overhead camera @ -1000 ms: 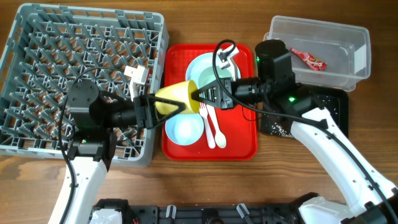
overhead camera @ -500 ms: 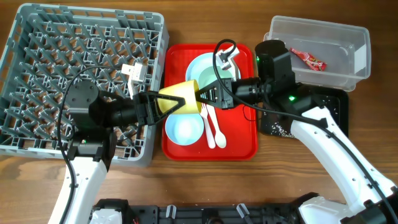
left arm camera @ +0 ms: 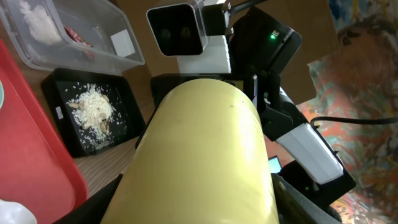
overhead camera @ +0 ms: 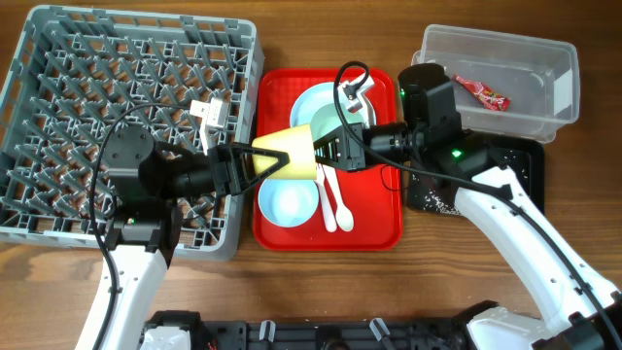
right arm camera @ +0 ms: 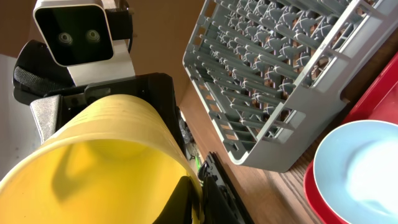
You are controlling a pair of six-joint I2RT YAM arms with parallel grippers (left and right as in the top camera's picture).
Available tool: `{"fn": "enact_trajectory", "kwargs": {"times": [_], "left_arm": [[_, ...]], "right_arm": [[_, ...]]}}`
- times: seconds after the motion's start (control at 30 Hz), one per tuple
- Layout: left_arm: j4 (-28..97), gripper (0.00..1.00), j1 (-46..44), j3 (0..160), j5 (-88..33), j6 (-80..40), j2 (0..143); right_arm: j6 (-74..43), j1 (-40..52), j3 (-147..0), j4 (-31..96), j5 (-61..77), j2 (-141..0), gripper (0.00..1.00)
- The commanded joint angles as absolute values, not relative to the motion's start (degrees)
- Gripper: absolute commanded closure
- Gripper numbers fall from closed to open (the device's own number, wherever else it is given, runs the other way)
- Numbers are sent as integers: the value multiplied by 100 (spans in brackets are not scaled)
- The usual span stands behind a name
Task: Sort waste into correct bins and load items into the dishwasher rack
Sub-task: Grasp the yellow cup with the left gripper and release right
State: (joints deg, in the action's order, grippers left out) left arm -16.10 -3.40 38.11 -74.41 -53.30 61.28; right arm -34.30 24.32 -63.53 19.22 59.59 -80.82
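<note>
Two grippers met over the left edge of the red serving tray, with the yellow cup lying on its side in the air between them, its mouth towards the right arm. The right gripper was closed tight on the cup's rim; in the right wrist view its fingers pinched the yellow wall, one inside and one outside. The left gripper reached in from the rack side, its jaws spread on either side of the cup's base. Whether they already pressed on the cup or stood just clear of it could not be told, since in the left wrist view the cup filled the lower middle of the picture.

On the tray, a pale mint-blue bowl sat near the front left corner, and the white fork and spoon lay side by side just to its right. A second mint-blue bowl sat at the tray's far edge, partly covered by the right arm.

The grey dishwasher rack took up the left end of the desk, touching or almost touching the tray. At the far right corner of the desk stood the clear tub, holding the crumpled red wrapper and the white tissue. The black tray lay just in front of the tub, with the pale food scraps heaped in it.
</note>
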Motion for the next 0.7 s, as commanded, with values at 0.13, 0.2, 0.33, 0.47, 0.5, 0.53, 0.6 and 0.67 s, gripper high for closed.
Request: {"fn": "enact_trajectory", "kwargs": {"times": [0.13, 0.2, 0.33, 0.47, 0.5, 0.53, 0.6, 0.67], "left_arm": [[-1605, 50, -370, 3868, -7161, -5271, 6302], [-1605, 54, -370, 3868, -7161, -5271, 6355], [-1605, 57, -368, 3868, -7126, -5269, 6460], [-1594, 68, -368, 3868, -7102, -4993, 6523], [-1577, 71, -366, 3868, -7065, -4915, 6523], [-1562, 72, -357, 3868, -7015, -4792, 6525], [-1546, 80, -340, 3868, -6879, -4569, 6525], [-1448, 85, -301, 3868, -6681, -4414, 6525]], "right_arm": [[-3465, 2477, -6438, 1933, 6132, -8117, 96], [-3470, 2477, -6438, 1933, 6132, -8117, 96], [-3468, 2477, -6438, 1951, 6134, -8117, 96], [-3465, 2477, -6438, 1999, 6132, -8117, 96], [-3465, 2477, -6438, 2008, 6132, -8117, 96], [-3465, 2477, -6438, 2018, 6130, -8117, 96], [-3463, 2477, -6438, 2021, 6130, -8117, 95], [-3448, 2477, -6438, 2021, 6121, -8117, 95]]}}
